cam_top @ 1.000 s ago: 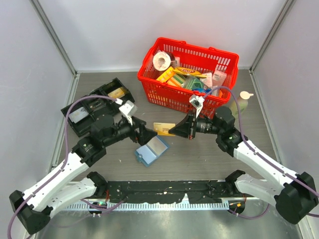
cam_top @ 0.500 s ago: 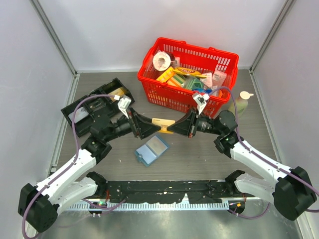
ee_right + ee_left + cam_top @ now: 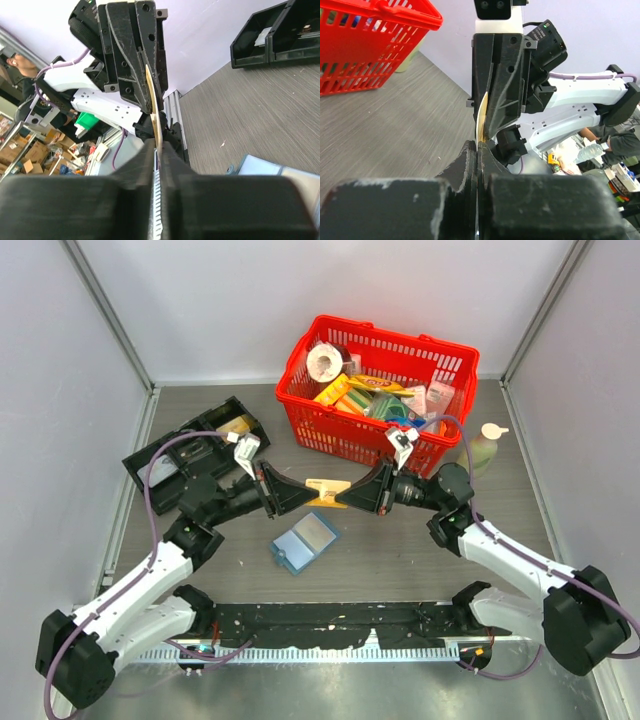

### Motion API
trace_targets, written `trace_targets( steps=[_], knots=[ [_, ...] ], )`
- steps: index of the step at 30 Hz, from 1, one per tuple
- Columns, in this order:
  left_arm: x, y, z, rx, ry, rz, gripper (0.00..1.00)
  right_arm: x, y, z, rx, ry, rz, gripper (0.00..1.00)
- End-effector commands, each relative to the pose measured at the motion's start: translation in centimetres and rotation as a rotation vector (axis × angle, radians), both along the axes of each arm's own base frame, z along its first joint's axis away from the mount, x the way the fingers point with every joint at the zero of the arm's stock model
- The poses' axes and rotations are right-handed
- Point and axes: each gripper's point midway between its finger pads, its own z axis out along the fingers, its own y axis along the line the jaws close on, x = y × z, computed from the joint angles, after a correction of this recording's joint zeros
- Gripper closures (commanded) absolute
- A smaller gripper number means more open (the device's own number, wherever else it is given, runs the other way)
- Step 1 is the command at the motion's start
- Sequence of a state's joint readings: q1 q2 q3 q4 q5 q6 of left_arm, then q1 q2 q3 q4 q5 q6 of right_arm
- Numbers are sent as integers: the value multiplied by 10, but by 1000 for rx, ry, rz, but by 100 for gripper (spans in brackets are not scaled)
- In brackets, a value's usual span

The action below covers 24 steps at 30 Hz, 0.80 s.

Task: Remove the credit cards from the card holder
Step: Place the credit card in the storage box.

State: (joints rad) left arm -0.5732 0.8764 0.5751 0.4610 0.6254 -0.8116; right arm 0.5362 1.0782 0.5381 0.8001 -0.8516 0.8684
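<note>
With the red basket (image 3: 345, 445) as the mark, everything that matters sits on its near side: the table (image 3: 420, 550) runs from it toward the arms' bases, and the card holder (image 3: 297, 547) lies flat and open there, well clear of the basket and roughly straight in front of its near-left corner. Just in front of the basket's near wall, and raised off the table, the two arms meet tip to tip. The main change is on the left: the left gripper (image 3: 307, 490), which a second ago stood wide and short of the meeting point, has come in and pressed its fingers together on one end of the orange-tan card (image 3: 327, 487). The right gripper (image 3: 346, 496) has begun to open, fingers slightly apart around the other end, so the card is pinched by the left while the right lets go (each wrist view shows only its thin pale edge running from one set of jaws into the other). I read this as a hand-over caught midway: this card is already out. A pale panel on the holder's basket-side half looks like the silvery-grey card (image 3: 318, 530) still pocketed, though I cannot be sure, so probably one remains
</note>
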Motion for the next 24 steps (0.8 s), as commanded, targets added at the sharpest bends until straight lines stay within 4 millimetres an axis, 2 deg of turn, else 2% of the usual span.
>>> trace_targets(
  steps=[1,2,3,4,5,6,7,8,9,10,11,14,15,20,24],
  knots=[
    [16,10,9,4,-27,104,100,12,-4,0,7,3,-51,75],
    [26,16,5,29,-5,160,100,16,-5,-2,-4,-3,-74,58],
    [35,22,1,56,5,214,100,23,-7,-9,-27,28,-108,52],
    [46,31,-5,93,17,284,100,26,-10,-11,-39,10,-131,40],
    [61,43,-12,129,41,385,100,31,-12,-21,-74,39,-165,36],
    [72,56,-16,164,56,467,100,34,-14,-19,-88,4,-187,28],
    [84,71,-23,206,81,561,100,39,-17,-30,-132,37,-221,25],
    [96,90,-28,239,104,666,100,40,-19,-29,-151,-2,-236,23],
    [105,106,-34,270,129,748,100,45,-23,-40,-201,0,-269,23],
    [115,125,-40,303,156,846,100,45,-25,-40,-218,-12,-284,22],
    [124,142,-45,324,183,926,100,49,-29,-49,-262,-10,-313,22],
    [150,180,-54,351,259,1074,100,54,-39,-56,-317,-31,-372,21],
    [160,186,-57,348,285,1090,100,58,-44,-64,-357,-23,-409,20],
    [211,214,-65,319,358,1180,99,61,-59,-63,-382,-66,-497,20],
    [257,228,-87,331,432,1222,98,62,-64,-62,-386,-83,-524,20]
  ],
)
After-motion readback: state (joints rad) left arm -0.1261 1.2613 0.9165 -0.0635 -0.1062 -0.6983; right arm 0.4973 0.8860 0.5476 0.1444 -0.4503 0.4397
